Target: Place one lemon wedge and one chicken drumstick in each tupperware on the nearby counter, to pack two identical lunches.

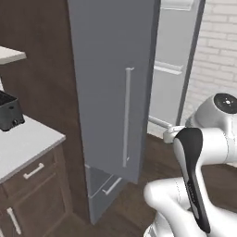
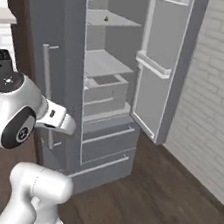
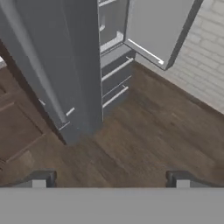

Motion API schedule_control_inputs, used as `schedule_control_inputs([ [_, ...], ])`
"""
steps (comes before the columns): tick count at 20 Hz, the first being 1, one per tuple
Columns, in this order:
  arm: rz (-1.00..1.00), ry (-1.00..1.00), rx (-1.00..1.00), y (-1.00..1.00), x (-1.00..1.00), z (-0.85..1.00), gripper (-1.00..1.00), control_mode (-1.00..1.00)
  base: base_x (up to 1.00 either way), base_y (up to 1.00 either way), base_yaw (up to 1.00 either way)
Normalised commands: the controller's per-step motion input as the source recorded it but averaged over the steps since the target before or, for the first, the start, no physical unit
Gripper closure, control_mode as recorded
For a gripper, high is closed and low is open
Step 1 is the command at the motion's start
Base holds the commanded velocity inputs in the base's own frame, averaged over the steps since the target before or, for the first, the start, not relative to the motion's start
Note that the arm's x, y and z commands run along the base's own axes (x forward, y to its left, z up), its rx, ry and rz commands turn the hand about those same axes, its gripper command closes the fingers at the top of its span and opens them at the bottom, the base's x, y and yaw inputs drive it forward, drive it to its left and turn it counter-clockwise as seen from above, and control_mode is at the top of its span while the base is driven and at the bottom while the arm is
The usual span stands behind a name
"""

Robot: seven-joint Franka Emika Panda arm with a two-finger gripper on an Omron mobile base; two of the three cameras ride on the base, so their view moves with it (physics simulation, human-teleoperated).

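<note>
- Fridge (image 2: 106,98) is the big thing ahead of the gripper (image 3: 109,177), both doors swung open. Biggest risk, I'd guess: the arm has to thread between those doors to reach a shelf, and a wide swing could clip the near door (image 1: 113,88) or its long handle (image 1: 126,115).
- Far door (image 2: 163,65) hangs out beyond the gripper on the brick wall side, with rails sticking inward, another thing to snag on.
- Counter (image 1: 28,143) sits off to the side of the gripper, well apart, with a black toaster (image 1: 9,111) on it. Can't spot either tupperware from here, so judging the carry route is guesswork, and a long carry gives more chance of dropping something.
- Gripper is spread wide, nothing between the fingertips, just hovering over wood floor.
- Lemon wedge (image 2: 106,18), I think: a tiny dark-yellowish speck on an upper shelf, well beyond and above the gripper. So small that a pinch could easily miss or knock it backward. Drumsticks I can't make out.
- Writing or brands: none readable anywhere.
</note>
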Motion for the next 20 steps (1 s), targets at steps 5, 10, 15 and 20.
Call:
schedule_control_inputs([
  [5,0.0,0.0,0.0,0.0,0.0,0.0,-1.0,1.0,0.13,-1.0,-0.68],
  [10,0.0,0.0,0.0,0.0,0.0,0.0,-1.0,1.0,0.89,-1.0,-0.37],
  [15,0.0,0.0,0.0,0.0,0.0,0.0,-1.0,1.0,1.0,-0.61,0.14],
  [20,0.0,0.0,0.0,0.0,0.0,0.0,-1.0,1.0,1.0,-0.67,0.27],
])
